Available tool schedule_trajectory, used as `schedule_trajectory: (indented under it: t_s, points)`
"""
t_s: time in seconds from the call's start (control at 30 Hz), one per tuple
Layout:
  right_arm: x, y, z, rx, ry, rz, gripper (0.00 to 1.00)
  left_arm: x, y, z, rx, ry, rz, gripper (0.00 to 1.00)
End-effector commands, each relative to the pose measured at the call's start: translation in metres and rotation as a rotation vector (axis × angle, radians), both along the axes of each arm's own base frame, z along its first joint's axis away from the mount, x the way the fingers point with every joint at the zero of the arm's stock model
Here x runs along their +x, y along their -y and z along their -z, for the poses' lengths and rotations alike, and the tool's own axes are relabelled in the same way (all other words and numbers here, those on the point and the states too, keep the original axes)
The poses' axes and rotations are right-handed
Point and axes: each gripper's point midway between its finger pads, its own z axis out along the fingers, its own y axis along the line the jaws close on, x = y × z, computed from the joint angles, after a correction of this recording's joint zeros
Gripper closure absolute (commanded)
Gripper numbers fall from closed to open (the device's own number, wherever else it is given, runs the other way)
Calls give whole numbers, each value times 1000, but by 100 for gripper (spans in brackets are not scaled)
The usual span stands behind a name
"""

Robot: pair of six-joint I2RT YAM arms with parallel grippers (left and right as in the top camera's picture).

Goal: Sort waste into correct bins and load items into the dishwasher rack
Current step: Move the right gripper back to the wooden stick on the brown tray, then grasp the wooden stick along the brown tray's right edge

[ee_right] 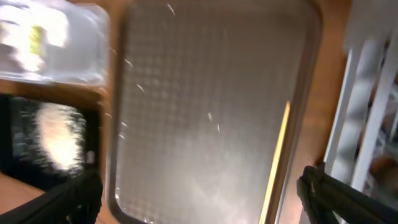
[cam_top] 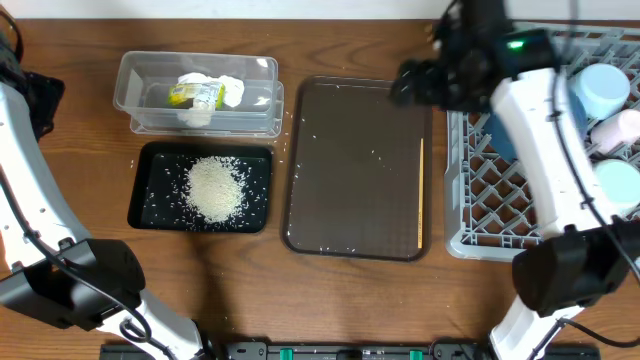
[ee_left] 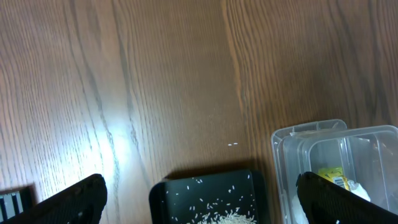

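At overhead's right edge, rack (cam_top: 488,192) cut off, pink cup (cam_top: 624,130) partly hidden.

A brown wooden surface (cam_top: 90,120) forms the whole background in the overhead view, its dark wavy grain running the long way across. In the left wrist view a soft white patch of reflected light (ee_left: 121,134) lies on the wood, which is dimmer towards the edges.

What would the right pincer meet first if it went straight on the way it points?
Probably the brown serving tray: it fills the wrist view ahead of the open right pincer. Nothing shows in between, though depth is unclear.
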Motion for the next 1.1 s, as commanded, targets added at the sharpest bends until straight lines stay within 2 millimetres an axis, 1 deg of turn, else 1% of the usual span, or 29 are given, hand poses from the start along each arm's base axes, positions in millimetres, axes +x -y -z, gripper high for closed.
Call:
schedule_trajectory:
  t_s: [0.0, 0.03, 0.07, 0.1, 0.17, 0.2, 0.27, 0.4, 0.57, 0.67, 0.77, 0.83, 1.0, 1.07]
  points:
    - [-15, 5, 29, -173, -55, 178, 5, -1, -2, 1, 7, -10, -6, 0]
    - [-24, -5, 38, -182, -77, 164, 8, -1, -2, 1, 7, -10, -6, 0]
    - [-28, -10, 44, -186, -86, 151, 9, -1, -2, 1, 7, -10, -6, 0]
    - [-36, -18, 55, -199, -102, 123, 10, -1, -2, 1, 7, -10, -6, 0]
    - [-47, -26, 73, -234, -118, 92, 15, -1, -2, 1, 7, -10, -6, 0]
    - [-53, -26, 83, -262, -129, 105, 16, -1, -2, 1, 7, -10, -6, 0]
    - [-66, -16, 101, -330, -157, 170, 16, -1, -2, 1, 7, -10, -6, 0]
    - [-88, -6, 125, -376, -226, 225, 16, -1, -2, 1, 7, -10, -6, 0]
    - [-98, 5, 144, -398, -265, 228, 15, -1, -2, 1, 7, -10, -6, 0]
    - [-104, 8, 154, -405, -276, 225, 14, -1, -2, 1, 7, -10, -6, 0]
    - [-104, 8, 164, -402, -265, 204, 14, -1, -2, 1, 7, -10, -6, 0]
    - [-104, 9, 168, -399, -262, 208, 12, -1, -2, 1, 7, -10, -6, 0]
    - [-106, 14, 172, -399, -273, 237, 12, -1, -2, 1, 7, -10, -6, 0]
    - [-103, 16, 173, -399, -264, 239, 12, -1, -2, 1, 7, -10, -6, 0]
